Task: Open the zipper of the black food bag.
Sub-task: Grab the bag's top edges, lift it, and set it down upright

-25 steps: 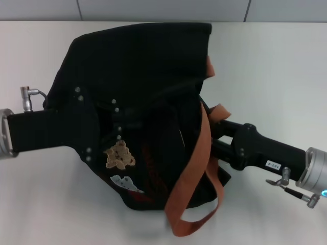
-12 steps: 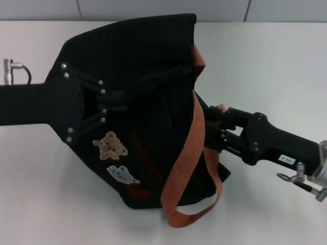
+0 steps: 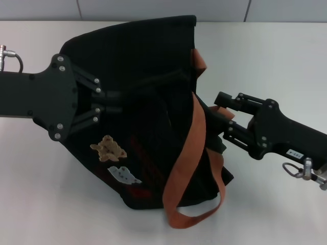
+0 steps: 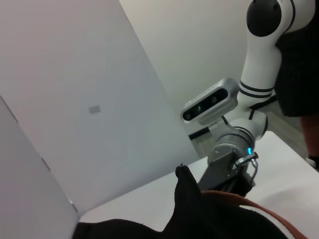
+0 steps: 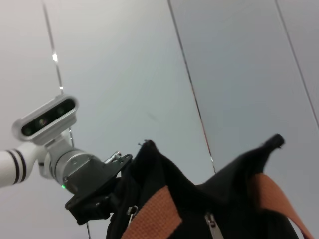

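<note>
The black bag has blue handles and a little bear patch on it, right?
Not quite. The black bag does have a little bear patch, but its handles are orange-brown, not blue. The head view shows this clearly.

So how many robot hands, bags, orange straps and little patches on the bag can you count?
Robot hands: 2, the left hand and the right hand, both at the bag
Boxy black fabric bag: 1
Orange-brown webbing straps: 2, one long, one short
Patches: 2, a tan bear patch and a pale grey patch
Total: 7
</note>
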Tool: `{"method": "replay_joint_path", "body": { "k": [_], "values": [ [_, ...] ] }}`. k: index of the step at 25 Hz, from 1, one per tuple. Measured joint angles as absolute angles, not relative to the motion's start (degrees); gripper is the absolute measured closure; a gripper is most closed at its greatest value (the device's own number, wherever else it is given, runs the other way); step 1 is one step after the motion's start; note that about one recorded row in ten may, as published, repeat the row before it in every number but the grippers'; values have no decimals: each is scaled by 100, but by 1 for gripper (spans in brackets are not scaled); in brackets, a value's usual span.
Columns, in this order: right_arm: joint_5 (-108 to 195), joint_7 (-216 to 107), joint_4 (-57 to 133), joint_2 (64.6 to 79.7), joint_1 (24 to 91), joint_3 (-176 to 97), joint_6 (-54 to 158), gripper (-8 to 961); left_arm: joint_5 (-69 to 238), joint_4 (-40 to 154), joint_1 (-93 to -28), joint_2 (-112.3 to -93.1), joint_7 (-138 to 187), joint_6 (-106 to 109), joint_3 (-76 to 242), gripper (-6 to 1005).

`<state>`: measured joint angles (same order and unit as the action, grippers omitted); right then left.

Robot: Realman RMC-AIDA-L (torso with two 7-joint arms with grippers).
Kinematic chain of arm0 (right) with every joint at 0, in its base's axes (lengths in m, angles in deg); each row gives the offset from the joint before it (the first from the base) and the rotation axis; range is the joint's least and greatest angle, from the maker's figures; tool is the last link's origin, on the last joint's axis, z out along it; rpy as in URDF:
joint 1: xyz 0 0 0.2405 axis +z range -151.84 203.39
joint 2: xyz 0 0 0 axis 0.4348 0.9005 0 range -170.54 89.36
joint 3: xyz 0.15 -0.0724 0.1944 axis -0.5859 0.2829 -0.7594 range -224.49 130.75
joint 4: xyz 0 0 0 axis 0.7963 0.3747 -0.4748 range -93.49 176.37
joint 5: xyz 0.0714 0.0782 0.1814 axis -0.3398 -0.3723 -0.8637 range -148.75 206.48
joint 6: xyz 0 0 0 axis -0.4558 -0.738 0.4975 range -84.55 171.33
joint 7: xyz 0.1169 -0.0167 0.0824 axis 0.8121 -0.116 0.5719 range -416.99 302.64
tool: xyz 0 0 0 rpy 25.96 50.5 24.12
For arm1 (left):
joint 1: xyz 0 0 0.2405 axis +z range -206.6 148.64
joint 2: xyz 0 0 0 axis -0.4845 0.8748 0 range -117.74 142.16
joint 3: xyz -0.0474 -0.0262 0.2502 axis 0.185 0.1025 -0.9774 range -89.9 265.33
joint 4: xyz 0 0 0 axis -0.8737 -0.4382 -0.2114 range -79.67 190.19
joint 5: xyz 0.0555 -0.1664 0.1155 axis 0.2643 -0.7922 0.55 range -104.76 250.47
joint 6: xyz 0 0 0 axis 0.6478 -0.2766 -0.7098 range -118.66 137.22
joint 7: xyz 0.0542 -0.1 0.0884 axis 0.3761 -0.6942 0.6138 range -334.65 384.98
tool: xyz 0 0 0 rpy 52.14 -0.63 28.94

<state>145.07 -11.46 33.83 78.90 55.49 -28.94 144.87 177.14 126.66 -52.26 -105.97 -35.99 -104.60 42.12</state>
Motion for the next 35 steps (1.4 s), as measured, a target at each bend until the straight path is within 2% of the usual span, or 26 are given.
{"method": "replay_joint_path", "body": {
  "k": [29, 35],
  "values": [
    [14403, -2029, 3801, 7912, 6139, -2516, 13935, 515, 17656, 13454, -5313, -10634, -4623, -10489, 3681, 911],
    [14403, -1990, 3808, 7912, 6188, -2517, 13929, 668, 17644, 13454, -5315, -10635, -4625, -10488, 3648, 910]
  ]
}}
